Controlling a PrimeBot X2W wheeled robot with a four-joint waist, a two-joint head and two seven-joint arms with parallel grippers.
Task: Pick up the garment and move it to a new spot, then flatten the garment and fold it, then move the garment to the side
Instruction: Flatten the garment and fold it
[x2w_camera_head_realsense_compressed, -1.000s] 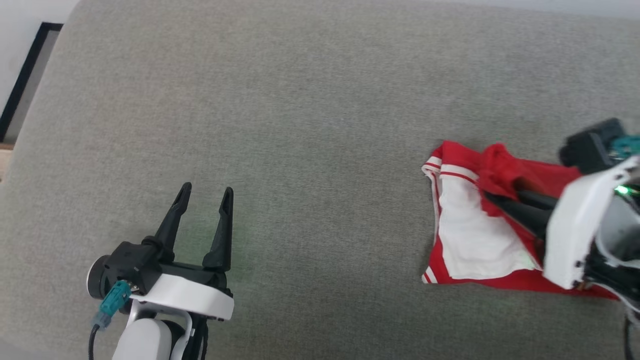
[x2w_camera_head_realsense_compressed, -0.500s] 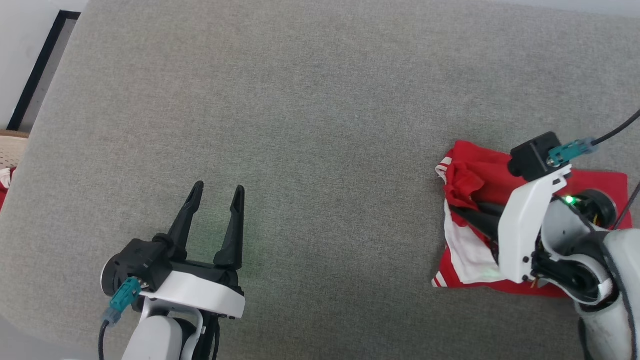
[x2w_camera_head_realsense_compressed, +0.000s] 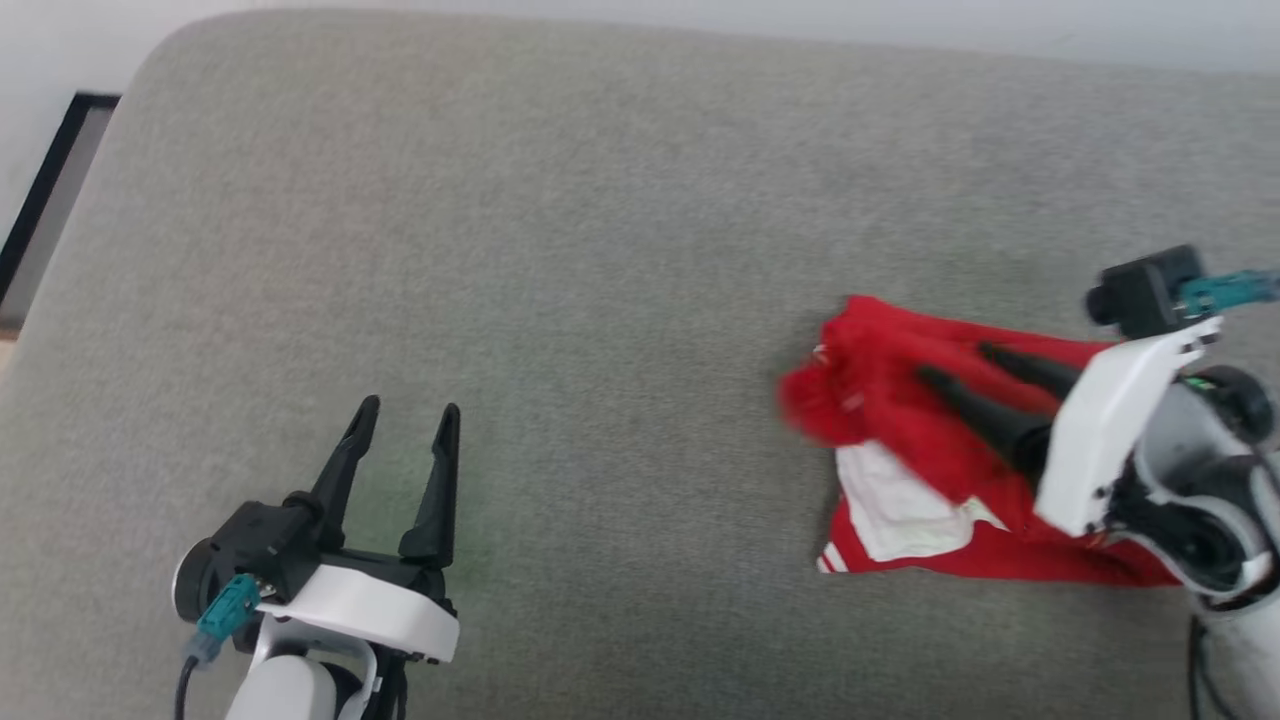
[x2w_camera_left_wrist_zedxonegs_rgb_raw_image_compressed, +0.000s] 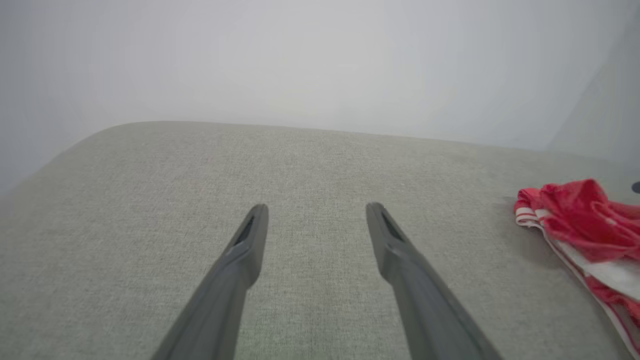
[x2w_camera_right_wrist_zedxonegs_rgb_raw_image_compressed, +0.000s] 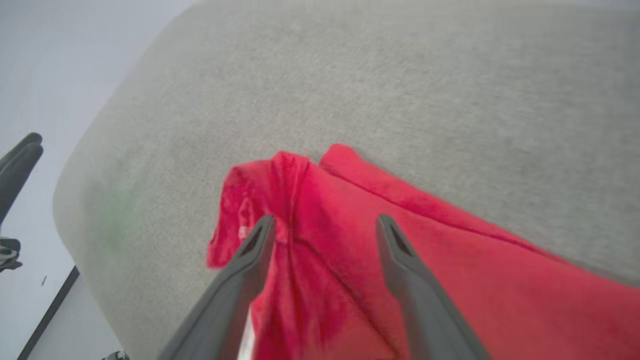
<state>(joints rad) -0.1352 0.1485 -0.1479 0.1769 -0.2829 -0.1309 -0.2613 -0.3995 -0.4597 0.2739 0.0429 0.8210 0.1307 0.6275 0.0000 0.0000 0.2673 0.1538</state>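
The garment (x2w_camera_head_realsense_compressed: 860, 390), bright red with a white panel and striped trim, lies bunched at the right of the grey cushion (x2w_camera_head_realsense_compressed: 600, 250). My right gripper (x2w_camera_head_realsense_compressed: 955, 362) hovers just above it, fingers spread, open, with no cloth between them. In the right wrist view the right gripper (x2w_camera_right_wrist_zedxonegs_rgb_raw_image_compressed: 325, 220) points at a raised red fold of the garment (x2w_camera_right_wrist_zedxonegs_rgb_raw_image_compressed: 450, 260). My left gripper (x2w_camera_head_realsense_compressed: 405, 415) stands open over bare cushion at the lower left, far from the cloth. The left wrist view shows the left gripper (x2w_camera_left_wrist_zedxonegs_rgb_raw_image_compressed: 317, 212) empty, with the garment (x2w_camera_left_wrist_zedxonegs_rgb_raw_image_compressed: 585, 215) off to its right.
A dark-framed panel (x2w_camera_head_realsense_compressed: 50, 170) stands beyond the cushion's rounded left edge. A pale wall (x2w_camera_left_wrist_zedxonegs_rgb_raw_image_compressed: 320, 60) runs behind the far edge. Wide bare cushion lies between the two grippers.
My right gripper has opened and let go of the red fold, which now lies slumped leftward over the white part. The head camera has shifted; the left arm stays put.
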